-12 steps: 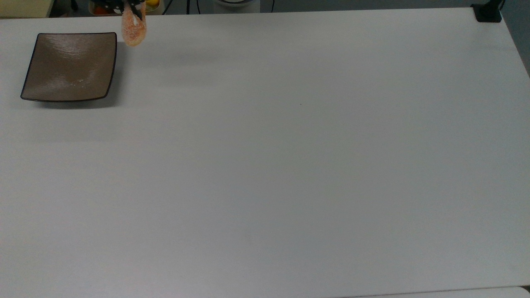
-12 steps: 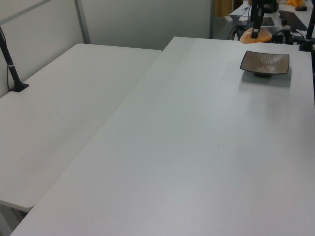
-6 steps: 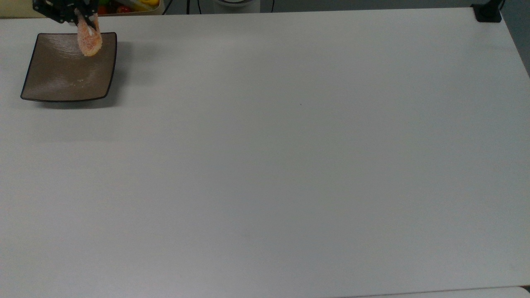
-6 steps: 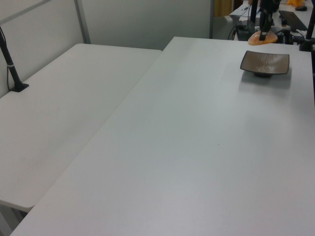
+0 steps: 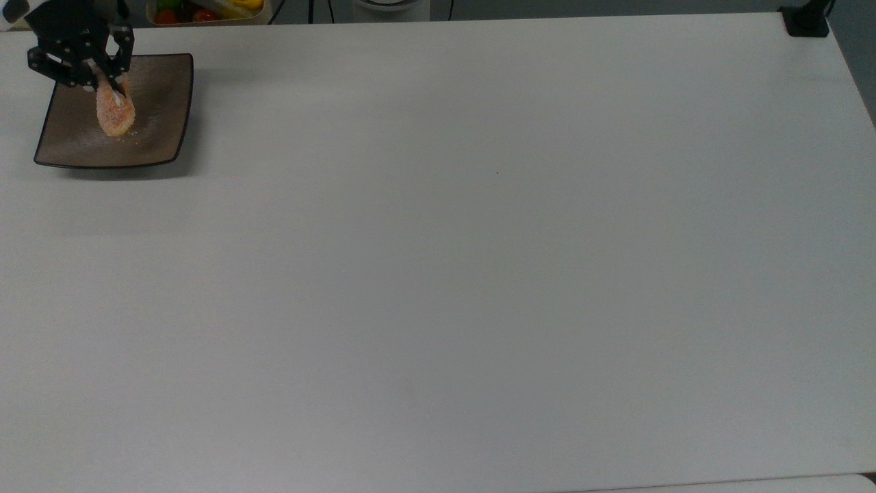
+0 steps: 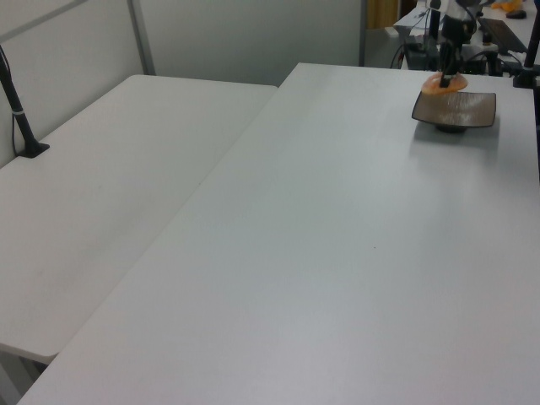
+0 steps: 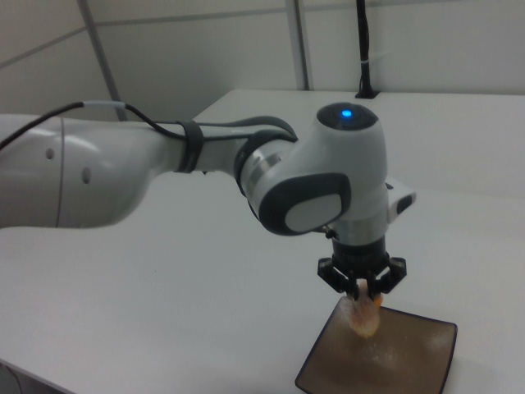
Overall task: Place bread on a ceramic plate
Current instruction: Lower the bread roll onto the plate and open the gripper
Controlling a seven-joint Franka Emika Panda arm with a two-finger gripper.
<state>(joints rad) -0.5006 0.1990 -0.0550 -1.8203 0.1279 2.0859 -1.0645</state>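
Note:
The square brown-grey ceramic plate (image 5: 154, 123) (image 6: 469, 110) (image 7: 410, 361) sits at the top view's far upper left corner of the white table. The orange-brown speckled bread (image 5: 114, 113) (image 6: 445, 83) (image 7: 364, 318) is held roughly level over the plate, still several centimetres above the plate surface. My gripper (image 5: 102, 81) (image 7: 362, 289) (image 6: 445, 74) is shut on the bread's middle, coming down from above.
A container of colourful items (image 5: 205, 10) stands just beyond the table's far edge near the plate. A black clamp base (image 5: 806, 20) sits at the top view's upper right corner. A second white table (image 6: 110, 194) adjoins on the left view's left.
The gripper has carried the bread from beside the plate's right edge leftward in the top view, over the plate, and lowered it toward the plate's middle.

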